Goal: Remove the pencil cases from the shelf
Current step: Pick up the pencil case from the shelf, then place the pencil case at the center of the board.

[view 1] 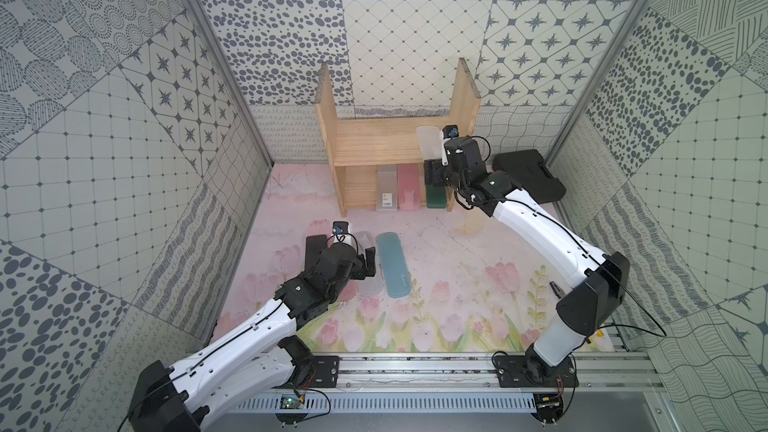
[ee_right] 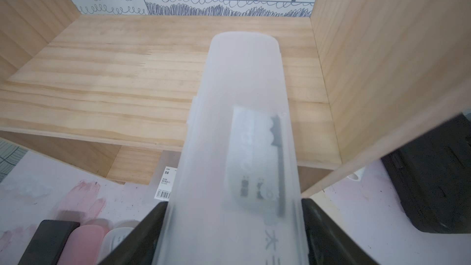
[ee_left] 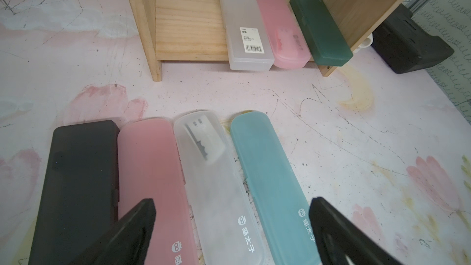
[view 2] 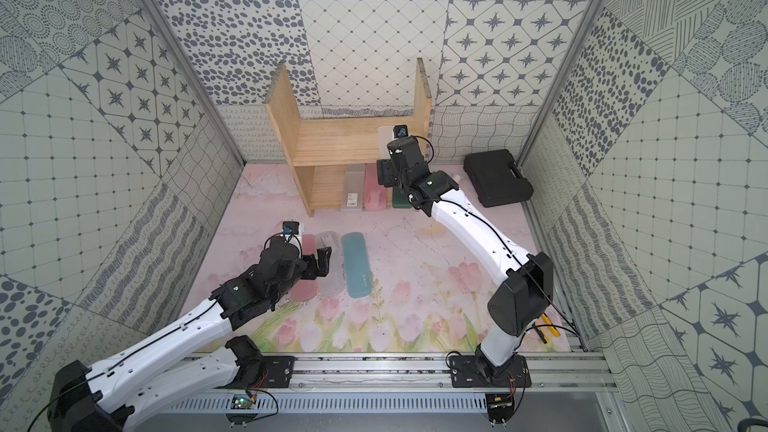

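Left gripper (ee_left: 233,201): jaws wide, empty, over four cases (ee_left: 214,174) on the mat (ee_left: 331,123).
Shelf (view 1: 374,147): three cases (ee_left: 280,26) on the lower board.
Right gripper (ee_right: 234,203): clamped on clear case (ee_right: 244,85) over the upper board.
Step, we judge: fifth removal. Next: withdraw it clear of the side panel and lay it on the mat just in front of the shelf's right end.

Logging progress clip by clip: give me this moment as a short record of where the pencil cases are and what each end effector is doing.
right end effector: shut on held frosted case, over the upper board of the shelf
left end effector: open, empty, above the row on the mat
on mat: black case, pink case, clear case, blue case
on lower board: labelled frosted case, second pink case, dark green case
beside shelf: black tool case
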Controlling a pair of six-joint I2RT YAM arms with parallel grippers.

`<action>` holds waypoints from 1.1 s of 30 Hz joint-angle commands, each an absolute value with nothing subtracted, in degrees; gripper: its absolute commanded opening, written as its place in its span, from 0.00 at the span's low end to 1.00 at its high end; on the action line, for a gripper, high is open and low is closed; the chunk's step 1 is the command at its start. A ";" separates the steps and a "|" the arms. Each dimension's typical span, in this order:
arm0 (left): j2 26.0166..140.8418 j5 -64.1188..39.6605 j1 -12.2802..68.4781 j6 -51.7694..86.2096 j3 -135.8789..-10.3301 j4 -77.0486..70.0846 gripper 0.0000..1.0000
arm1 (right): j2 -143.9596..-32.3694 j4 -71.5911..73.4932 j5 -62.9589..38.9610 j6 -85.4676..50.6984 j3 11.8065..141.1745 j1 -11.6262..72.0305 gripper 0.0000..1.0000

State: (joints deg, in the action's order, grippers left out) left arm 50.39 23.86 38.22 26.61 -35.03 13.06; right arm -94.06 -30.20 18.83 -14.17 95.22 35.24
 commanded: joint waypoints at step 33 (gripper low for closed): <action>48.90 27.33 38.06 25.10 -34.10 10.87 0.99 | -56.90 -32.33 0.03 -20.08 57.18 36.36 0.76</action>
State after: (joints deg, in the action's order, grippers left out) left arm 49.36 26.04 38.22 26.44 -34.37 13.06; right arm -57.56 -34.17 1.87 -19.07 58.65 35.73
